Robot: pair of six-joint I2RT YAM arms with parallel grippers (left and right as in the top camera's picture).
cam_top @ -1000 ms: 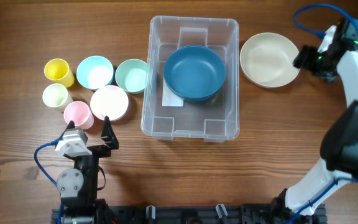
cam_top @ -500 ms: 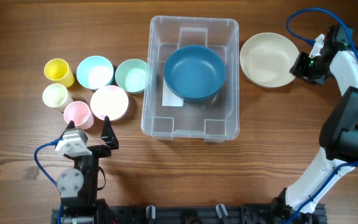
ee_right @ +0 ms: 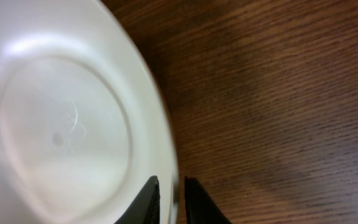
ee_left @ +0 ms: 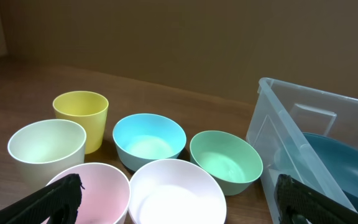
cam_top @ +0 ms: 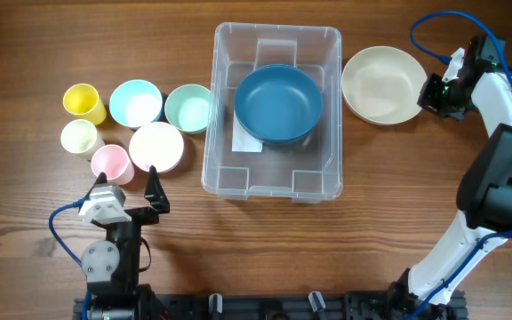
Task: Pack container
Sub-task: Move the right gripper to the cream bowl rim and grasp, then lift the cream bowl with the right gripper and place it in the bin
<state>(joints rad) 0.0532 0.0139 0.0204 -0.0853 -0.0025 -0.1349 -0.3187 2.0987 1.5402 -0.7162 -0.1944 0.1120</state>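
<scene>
The clear container (cam_top: 210, 133) stands at mid-table with a dark blue bowl (cam_top: 278, 102) inside it; its corner also shows in the left wrist view (ee_left: 278, 124). A cream bowl (cam_top: 382, 84) sits on the table just right of the container. My right gripper (cam_top: 428, 93) is at that bowl's right rim. In the right wrist view the cream bowl (ee_right: 61, 124) fills the left side, and the right gripper (ee_right: 171, 186) is slightly open around its rim, one finger inside and one outside. My left gripper (cam_top: 130, 178) stands open and empty just in front of the small bowls and cups.
Left of the container stand a yellow cup (cam_top: 84, 100), a light blue bowl (cam_top: 135, 102), a green bowl (cam_top: 188, 108), a pale cup (cam_top: 80, 136), a pink cup (cam_top: 111, 163) and a white bowl (cam_top: 156, 146). The right arm's blue cable (cam_top: 434, 22) arches over the far right corner.
My right gripper has come down and left to the cream bowl's rim and its jaws have nearly closed on it. The left arm has not moved.
</scene>
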